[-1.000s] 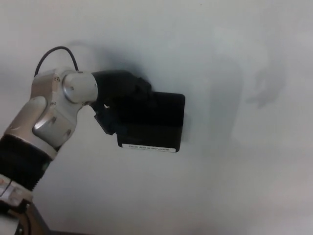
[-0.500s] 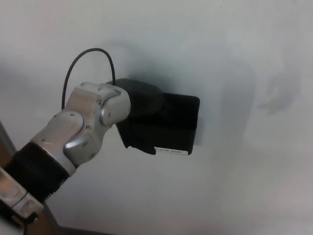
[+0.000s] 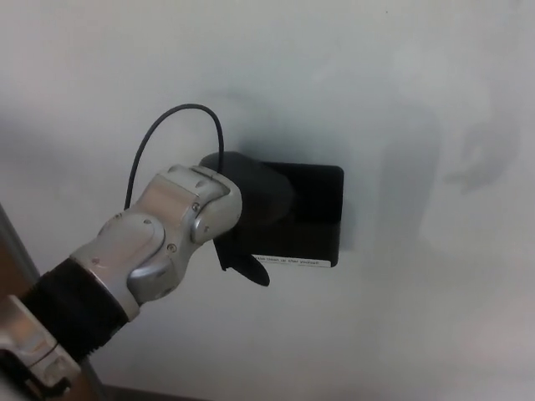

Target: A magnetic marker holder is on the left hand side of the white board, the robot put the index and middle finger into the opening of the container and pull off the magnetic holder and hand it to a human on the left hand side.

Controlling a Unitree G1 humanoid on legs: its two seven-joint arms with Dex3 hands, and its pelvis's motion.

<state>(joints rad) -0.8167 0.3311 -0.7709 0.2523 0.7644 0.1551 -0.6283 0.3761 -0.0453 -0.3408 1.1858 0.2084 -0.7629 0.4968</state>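
1. Overall, the whiteboard (image 3: pixel 401 75) fills nearly the whole head view as a pale, unmarked surface, with faint grey shadows at the right and around the centre.
2. Next in size, the left arm (image 3: pixel 125 267) enters from the lower left corner. It shows a black ribbed forearm section, then a silver jointed wrist housing angled up and to the right toward the board.
3. A thin black cable (image 3: pixel 171 113) loops upward from the wrist housing and arcs back down to the top of the hand.
4. The magnetic marker holder (image 3: pixel 313 213) is a black rectangular box sitting flat against the whiteboard at picture centre, upright and roughly level. Its left portion is covered by the hand.
5. The left hand (image 3: pixel 251 200) is black and lies over the upper left part of the holder, touching it. One black digit (image 3: pixel 251 269) projects below the holder's lower left corner.
6. Whether the fingers are inserted into the holder's opening, or clamped on it, cannot be told: black on black hides the contact detail.
7. A narrow white label (image 3: pixel 292 262) runs along the holder's lower edge; its print is too small to read.
8. The right hand does not show.
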